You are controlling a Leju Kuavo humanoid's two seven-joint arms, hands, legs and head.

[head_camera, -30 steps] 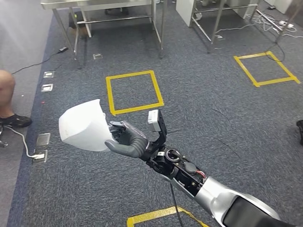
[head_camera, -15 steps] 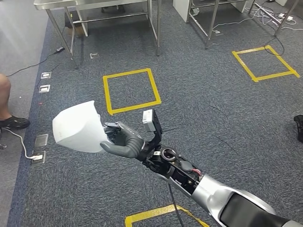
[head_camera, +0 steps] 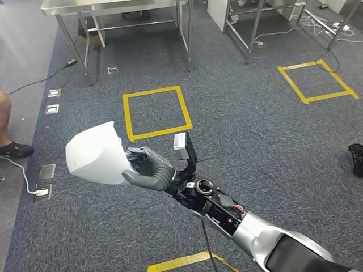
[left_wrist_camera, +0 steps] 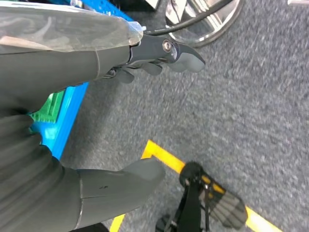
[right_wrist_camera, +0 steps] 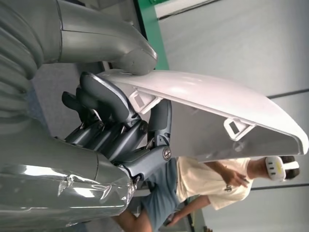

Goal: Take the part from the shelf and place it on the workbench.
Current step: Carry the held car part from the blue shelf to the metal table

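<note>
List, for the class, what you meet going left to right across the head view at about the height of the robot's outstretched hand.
Person's shoe → floor socket plate → white part → right hand → wrist camera → dark object at the right edge.

The right hand (head_camera: 150, 171) is dark grey, with a thick, smooth, lighter grey thumb and darker jointed fingers (right_wrist_camera: 105, 104). Just behind it, a small white-faced camera block (head_camera: 181, 144) stands on a black bracket at the wrist. Behind that, black open mechanics carry a round ring fitting and thin red wires, then a silver forearm shell (head_camera: 257, 238) ending in a black panel. The left hand (left_wrist_camera: 109, 121) shows a grey ribbed cover, a glossy wrapped cuff and a round screw near a fingertip.
</note>
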